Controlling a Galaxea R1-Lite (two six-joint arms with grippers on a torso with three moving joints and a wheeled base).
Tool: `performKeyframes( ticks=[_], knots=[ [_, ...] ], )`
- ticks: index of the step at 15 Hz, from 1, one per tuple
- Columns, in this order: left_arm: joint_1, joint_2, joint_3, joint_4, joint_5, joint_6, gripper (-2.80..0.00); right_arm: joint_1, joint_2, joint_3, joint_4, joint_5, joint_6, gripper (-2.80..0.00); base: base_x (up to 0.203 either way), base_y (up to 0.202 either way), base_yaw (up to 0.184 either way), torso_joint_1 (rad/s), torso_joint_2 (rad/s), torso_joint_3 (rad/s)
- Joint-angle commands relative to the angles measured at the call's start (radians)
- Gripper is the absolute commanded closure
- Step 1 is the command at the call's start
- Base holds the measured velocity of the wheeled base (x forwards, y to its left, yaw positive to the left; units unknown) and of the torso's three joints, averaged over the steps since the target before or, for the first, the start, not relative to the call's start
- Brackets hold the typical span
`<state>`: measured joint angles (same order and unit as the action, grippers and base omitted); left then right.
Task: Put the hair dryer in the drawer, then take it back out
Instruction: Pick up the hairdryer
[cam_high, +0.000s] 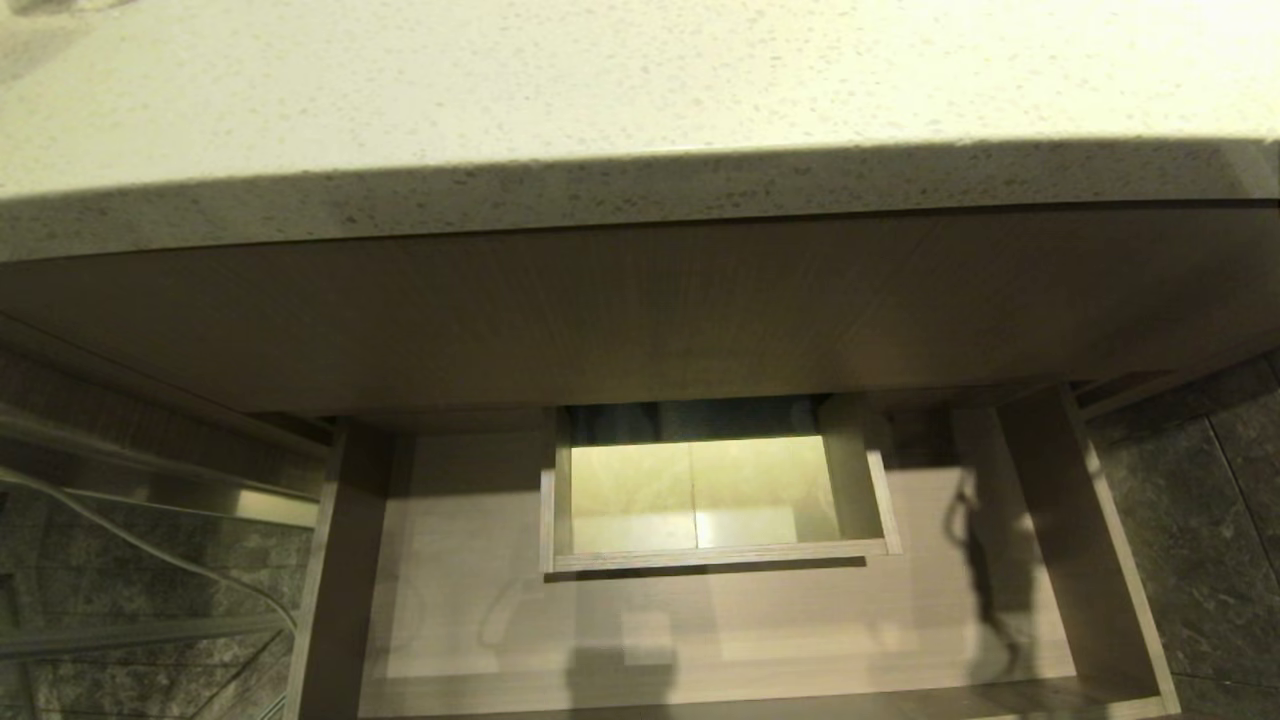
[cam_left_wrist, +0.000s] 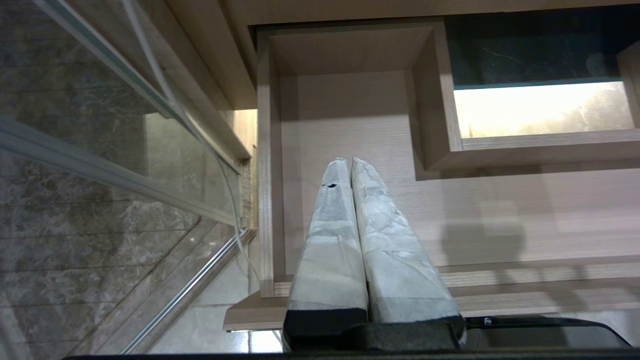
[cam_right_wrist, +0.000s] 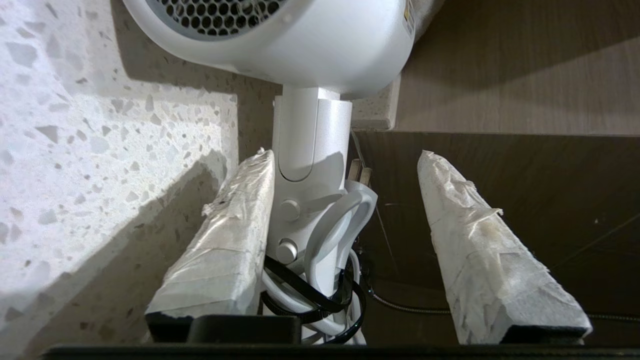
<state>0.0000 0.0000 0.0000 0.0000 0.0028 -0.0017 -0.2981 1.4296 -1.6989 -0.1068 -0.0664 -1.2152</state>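
Right gripper (cam_right_wrist: 345, 157) stands with its tape-wrapped fingers (cam_right_wrist: 225, 240) spread apart around the slim handle of the hair dryer (cam_right_wrist: 305, 150); one finger lies against the handle's side, the other stands clear of it with a gap between. That white dryer has its short barrel over the edge of the speckled stone counter (cam_right_wrist: 90, 150), its honeycomb grille facing the wrist camera, while the handle with its two round buttons hangs past the counter's edge. White cord (cam_right_wrist: 340, 225) loops beside the handle, bound low down by a dark tie (cam_right_wrist: 300, 295); whether the barrel bears on the stone cannot be told.

Below the counter in the head view, the drawer (cam_high: 480, 620) is pulled out, wide and shallow, with a walled rectangular cut-out (cam_high: 720, 555) in its floor, and no dryer lies in it.

Left gripper (cam_left_wrist: 350, 162) hangs over the drawer's left end, its taped fingers pressed together on nothing. A glass panel (cam_left_wrist: 100, 150) with metal rails stands beside the drawer there.
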Motion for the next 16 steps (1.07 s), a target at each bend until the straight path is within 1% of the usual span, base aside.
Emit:
performKeyframes(
  ticks=[1,6,11,16],
  knots=[
    [0.000,0.000,0.000,0.000,0.000,0.001,0.00,0.000,0.011,-0.013,0.008,0.000,-0.012,-2.80,0.000,0.000,0.000,0.000,0.00,0.000],
    [0.000,0.000,0.000,0.000,0.000,0.002,0.00,-0.001,0.011,-0.020,0.052,0.000,-0.009,-2.80,0.000,0.000,0.000,0.000,0.00,0.000],
    [0.000,0.000,0.000,0.000,0.000,0.000,0.00,-0.003,0.040,-0.024,0.041,-0.002,-0.009,-2.80,0.000,0.000,0.000,0.000,0.00,0.000],
    [0.000,0.000,0.000,0.000,0.000,0.000,0.00,-0.003,0.125,-0.105,0.038,-0.004,-0.009,-2.80,0.000,0.000,0.000,0.000,0.00,0.000]
  ],
)
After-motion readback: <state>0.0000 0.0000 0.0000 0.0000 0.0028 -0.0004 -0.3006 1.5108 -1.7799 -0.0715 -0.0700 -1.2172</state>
